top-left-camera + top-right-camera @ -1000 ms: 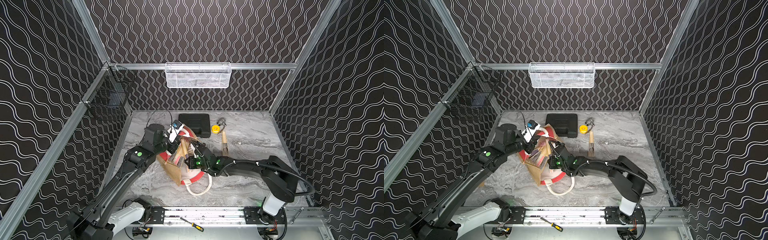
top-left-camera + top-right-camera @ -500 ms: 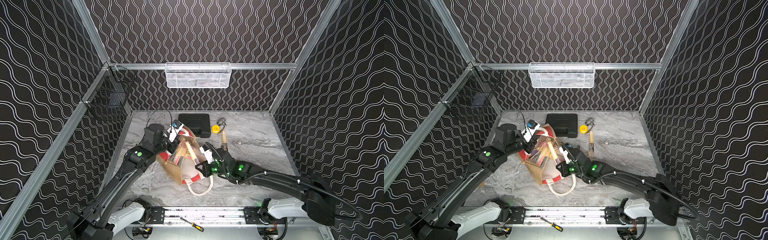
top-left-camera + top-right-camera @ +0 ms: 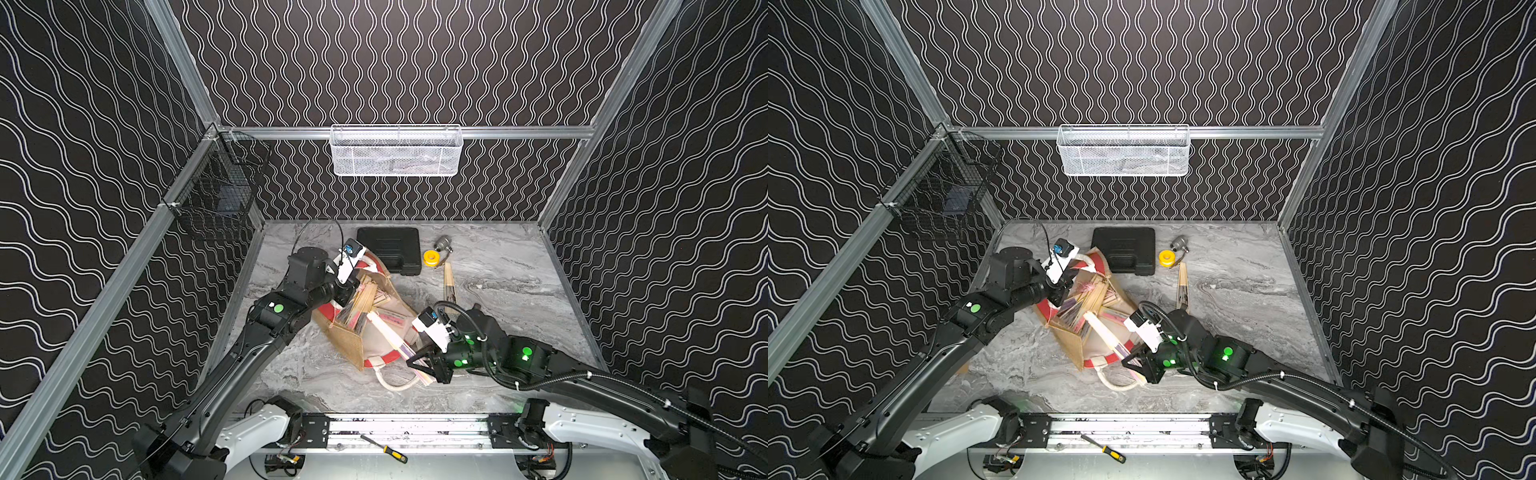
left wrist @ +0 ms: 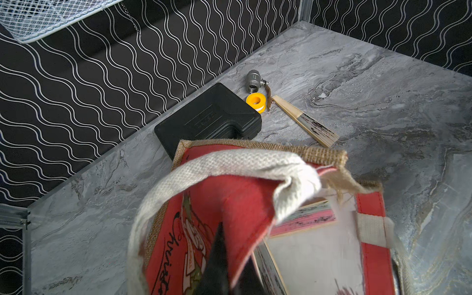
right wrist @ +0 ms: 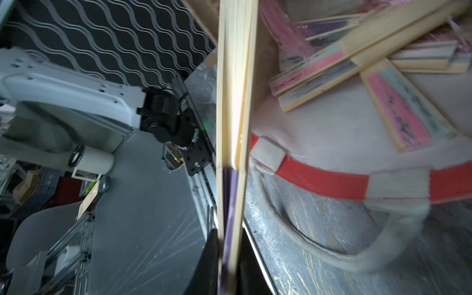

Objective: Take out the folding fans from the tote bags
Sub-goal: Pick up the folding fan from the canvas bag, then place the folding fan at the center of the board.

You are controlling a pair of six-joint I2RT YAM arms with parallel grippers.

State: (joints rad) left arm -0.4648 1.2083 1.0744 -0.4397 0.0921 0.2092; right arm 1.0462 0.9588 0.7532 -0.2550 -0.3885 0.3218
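Looking at the fan (image 3: 392, 340) that mattered: the right fingers (image 5: 210, 260) were clamped on its purple pleated end. Its long axis ran straight away from them, with the bamboo end up inside the mouth of the tote bag (image 3: 347, 345). Past that far tip, the other fans (image 3: 365, 291) lay piled crosswise deeper in the bag. Beyond the pile, the left fingers (image 4: 217, 255) were pinched shut on the bag's red panel, holding the mouth up, I reckon. So the right arm was obviously the one on the job.

My guess for the move was to draw back along the fan's own line. The tabletop (image 3: 415, 399) behind the fingers looked open, though its front edge was close. The rope handle (image 3: 395, 384) looped right under them could've snagged. One loose fan (image 3: 449, 286) lay out on the tabletop, well off to the side.
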